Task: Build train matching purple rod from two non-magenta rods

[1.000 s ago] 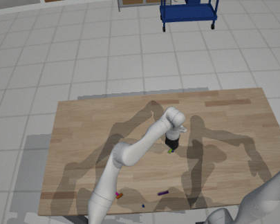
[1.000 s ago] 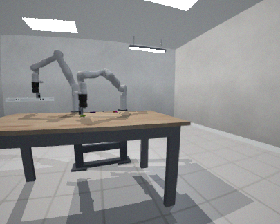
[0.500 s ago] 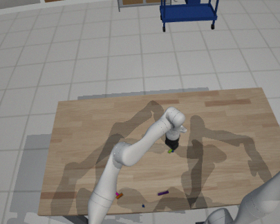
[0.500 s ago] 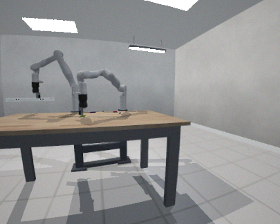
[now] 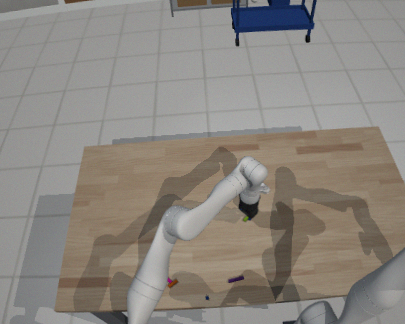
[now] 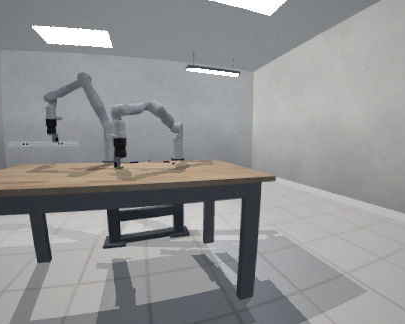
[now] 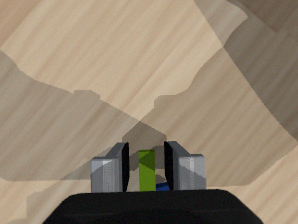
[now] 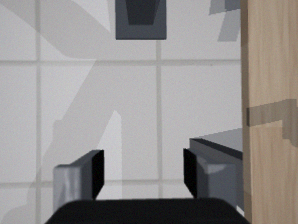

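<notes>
Around the lime rod (image 5: 246, 219) (image 6: 121, 167) (image 7: 147, 172), the left end effector (image 5: 248, 218) (image 6: 117, 165) (image 7: 146, 159) has its fingers partly apart, gripping nothing. A blue rod (image 7: 162, 187) lies just beside the lime (whether they touch is hidden). Those two should match the purple rod (image 5: 236, 279) (image 6: 134, 162), well apart from the lime. Best close gently and centred, without knocking the blue, then align end to end. The right end effector (image 6: 55, 139) (image 8: 144, 166), wide apart, waits far from the lime.
</notes>
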### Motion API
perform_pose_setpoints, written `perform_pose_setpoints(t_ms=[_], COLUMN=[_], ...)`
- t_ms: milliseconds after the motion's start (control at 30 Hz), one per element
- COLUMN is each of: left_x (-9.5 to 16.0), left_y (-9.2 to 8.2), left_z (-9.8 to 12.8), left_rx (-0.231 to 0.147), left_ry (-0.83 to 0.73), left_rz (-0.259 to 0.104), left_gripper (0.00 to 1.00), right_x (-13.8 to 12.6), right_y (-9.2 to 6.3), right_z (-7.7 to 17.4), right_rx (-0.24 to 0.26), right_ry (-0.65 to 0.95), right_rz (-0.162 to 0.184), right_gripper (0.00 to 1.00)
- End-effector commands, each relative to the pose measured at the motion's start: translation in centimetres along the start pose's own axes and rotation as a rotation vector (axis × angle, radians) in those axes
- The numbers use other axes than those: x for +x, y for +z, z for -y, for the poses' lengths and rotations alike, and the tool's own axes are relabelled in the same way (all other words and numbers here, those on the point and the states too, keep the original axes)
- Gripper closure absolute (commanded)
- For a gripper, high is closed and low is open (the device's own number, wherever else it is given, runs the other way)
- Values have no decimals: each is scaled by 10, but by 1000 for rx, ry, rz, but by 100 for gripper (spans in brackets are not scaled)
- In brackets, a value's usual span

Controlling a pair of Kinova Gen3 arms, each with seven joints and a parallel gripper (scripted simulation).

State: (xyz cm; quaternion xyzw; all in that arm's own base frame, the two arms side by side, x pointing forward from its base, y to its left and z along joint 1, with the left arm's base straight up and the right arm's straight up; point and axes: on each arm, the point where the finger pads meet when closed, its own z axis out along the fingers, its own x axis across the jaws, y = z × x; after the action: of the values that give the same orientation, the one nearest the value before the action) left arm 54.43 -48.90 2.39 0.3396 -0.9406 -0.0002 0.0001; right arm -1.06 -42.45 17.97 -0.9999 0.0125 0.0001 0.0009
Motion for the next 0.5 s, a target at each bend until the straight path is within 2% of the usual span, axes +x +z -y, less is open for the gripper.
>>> perform_pose_setpoints(t_ms=[0, 467], left_x=[0, 0], left_y=[-1, 1], left_z=[1, 1], left_rx=[3, 3], left_ry=[0, 0], left_rz=[1, 1], left_gripper=[46, 46], right_x=[0, 0], right_y=[-1, -1], right_z=[0, 0], right_rx=[-2, -2], right_ry=[0, 0], right_rz=[0, 0], right_gripper=[0, 0])
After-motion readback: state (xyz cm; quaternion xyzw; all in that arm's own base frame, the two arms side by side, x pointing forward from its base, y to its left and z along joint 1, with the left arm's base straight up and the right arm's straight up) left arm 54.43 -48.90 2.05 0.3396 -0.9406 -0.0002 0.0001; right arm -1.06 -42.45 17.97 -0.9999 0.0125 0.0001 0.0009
